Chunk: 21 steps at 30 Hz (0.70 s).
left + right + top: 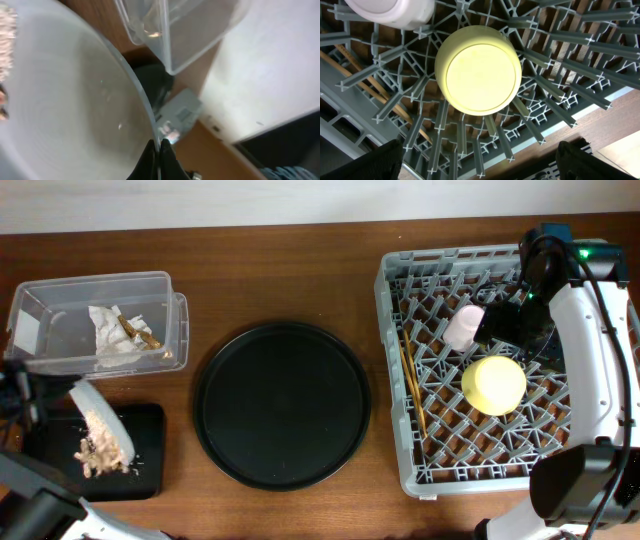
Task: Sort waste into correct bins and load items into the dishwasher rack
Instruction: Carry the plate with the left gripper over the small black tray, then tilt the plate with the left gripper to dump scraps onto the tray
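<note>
My left gripper (160,159) is shut on the rim of the pale grey plate (110,418), holding it tilted over the shallow black tray (150,430). Food scraps (98,450) lie on the plate's lower end and on the tray. The clear box (60,290) holds a crumpled napkin (112,330). In the rack (400,380) sit the pink cup (463,326), the upturned yellow bowl (493,384) and the chopsticks (412,390). My right gripper (482,165) is open and empty above the bowl (479,70). The blue cup is out of view.
The large round black tray (282,405) lies on the wooden table between the bins and the rack. In the left wrist view the clear box (190,30) is close behind the plate (65,100).
</note>
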Each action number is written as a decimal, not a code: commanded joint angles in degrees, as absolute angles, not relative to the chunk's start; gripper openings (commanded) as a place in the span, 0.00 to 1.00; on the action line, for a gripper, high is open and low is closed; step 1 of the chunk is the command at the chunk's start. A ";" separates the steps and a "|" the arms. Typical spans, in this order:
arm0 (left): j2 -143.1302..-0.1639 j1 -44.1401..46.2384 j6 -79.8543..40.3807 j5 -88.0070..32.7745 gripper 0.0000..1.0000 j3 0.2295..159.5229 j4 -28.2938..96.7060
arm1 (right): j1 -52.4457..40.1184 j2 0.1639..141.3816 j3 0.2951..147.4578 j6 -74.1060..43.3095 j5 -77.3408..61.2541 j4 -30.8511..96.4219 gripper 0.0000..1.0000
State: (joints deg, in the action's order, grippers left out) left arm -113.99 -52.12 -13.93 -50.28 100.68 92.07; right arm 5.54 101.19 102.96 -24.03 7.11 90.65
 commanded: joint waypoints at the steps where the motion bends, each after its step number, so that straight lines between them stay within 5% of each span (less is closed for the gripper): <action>1: -111.61 -56.23 -7.92 -60.66 0.01 97.34 90.63 | 5.69 99.53 103.13 -24.49 8.21 90.63 0.98; 11: -111.61 -62.96 11.64 -79.22 0.01 79.15 95.44 | 5.69 99.53 103.13 -24.49 8.21 90.63 0.99; 21: -109.65 -65.47 11.68 -79.50 0.01 75.16 96.79 | 5.69 99.53 103.13 -24.49 8.21 90.63 0.98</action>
State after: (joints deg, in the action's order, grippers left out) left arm -113.06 -64.97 9.72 -77.41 75.50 96.62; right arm 5.54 101.16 102.96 -23.99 7.09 90.65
